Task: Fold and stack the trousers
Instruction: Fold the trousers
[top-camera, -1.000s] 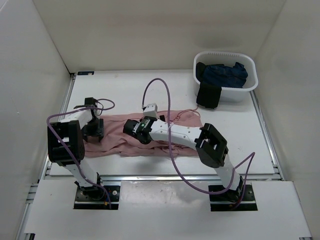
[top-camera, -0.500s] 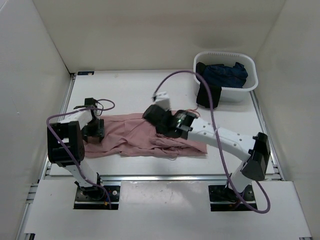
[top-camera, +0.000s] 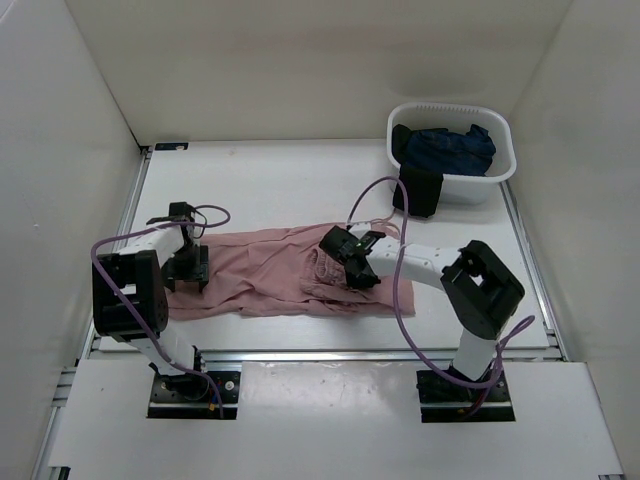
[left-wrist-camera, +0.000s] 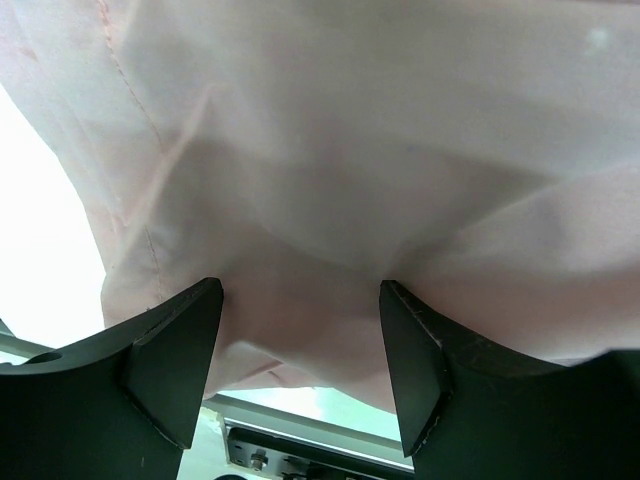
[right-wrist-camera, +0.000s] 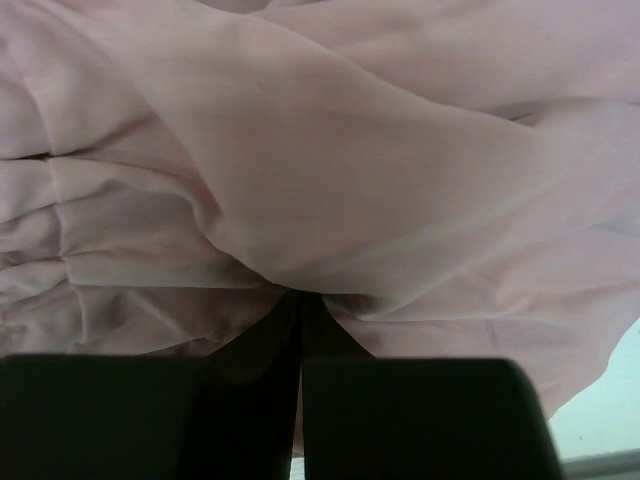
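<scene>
The trousers (top-camera: 270, 272) lie stretched out flat on the table (top-camera: 260, 190), left of the basket (top-camera: 500, 170) and nearer the arm bases than it is. Their long side runs across the table. One end lies just short of the basket's near side, and the other is far off to the left.

The basket stands in the far right corner and holds dark garments (top-camera: 450, 148). A black piece hangs over the basket's near rim, close to the trousers' end but apart from it.

The right gripper (top-camera: 330, 262) is down on the half of the trousers nearer the basket. In its wrist view the jaws are pressed together (right-wrist-camera: 301, 300) and pinch a fold of the pink cloth. Creases run into the tips, and gathered pleats show to their left.

The left gripper (top-camera: 186, 272) is at the end of the trousers farthest from the basket. In its wrist view the two dark fingers (left-wrist-camera: 175, 350) stand spread wide. Pink cloth with a stitched seam fills the space above them and bulges down between them. The cloth passes behind both fingers but they do not clamp it.
</scene>
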